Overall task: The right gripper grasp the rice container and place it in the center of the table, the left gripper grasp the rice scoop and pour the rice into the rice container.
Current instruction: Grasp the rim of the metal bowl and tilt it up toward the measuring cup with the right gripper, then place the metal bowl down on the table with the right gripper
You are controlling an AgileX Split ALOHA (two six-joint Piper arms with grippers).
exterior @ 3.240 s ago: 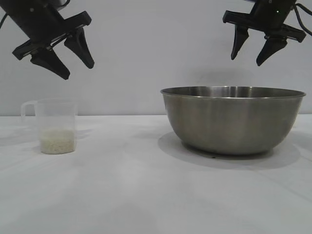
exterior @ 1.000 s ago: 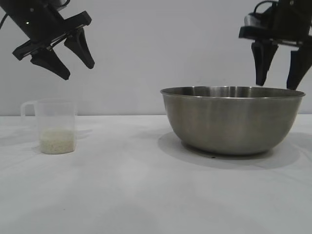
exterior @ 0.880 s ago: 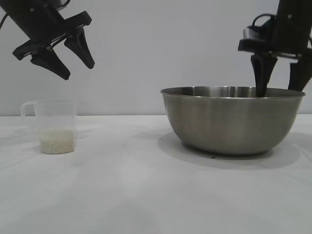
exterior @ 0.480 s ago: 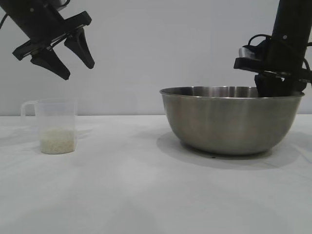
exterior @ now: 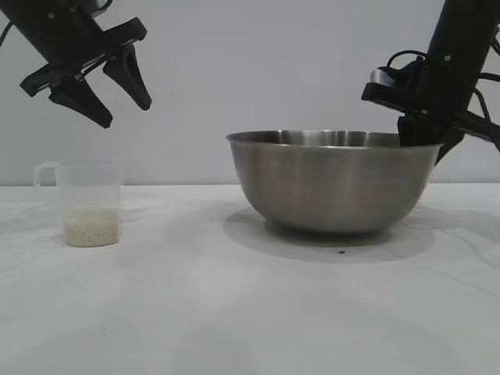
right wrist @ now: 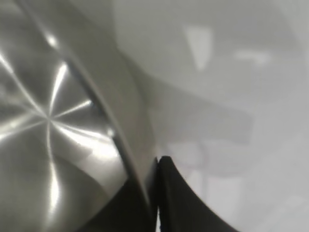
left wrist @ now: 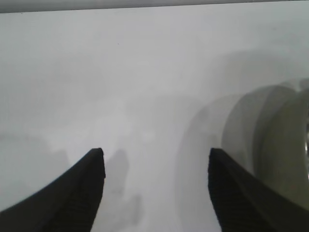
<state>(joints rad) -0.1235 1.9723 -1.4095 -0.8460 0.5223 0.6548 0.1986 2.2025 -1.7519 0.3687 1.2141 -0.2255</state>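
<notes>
The rice container point(exterior: 328, 183), a wide steel bowl, is held tilted just above the white table point(exterior: 195, 312) right of centre. My right gripper point(exterior: 418, 134) is shut on its right rim, one finger inside the wall and one outside; in the right wrist view the rim point(right wrist: 120, 130) runs between the closed fingers of the right gripper point(right wrist: 155, 162). The rice scoop point(exterior: 91, 199), a clear cup with a loop handle, stands at the left with a shallow layer of rice point(exterior: 92, 226) in it. My left gripper point(exterior: 125, 115) hangs open above the scoop, holding nothing. Bare table lies under the left gripper point(left wrist: 155, 152).
A plain pale wall backs the table. A blurred pale round shape point(left wrist: 285, 140) sits at the edge of the left wrist view. Open tabletop point(exterior: 180, 226) separates the scoop and the bowl.
The right gripper came down over the bowl's right rim, shut on it and shifted the bowl left toward the table's middle. The left arm and the scoop stayed still.
</notes>
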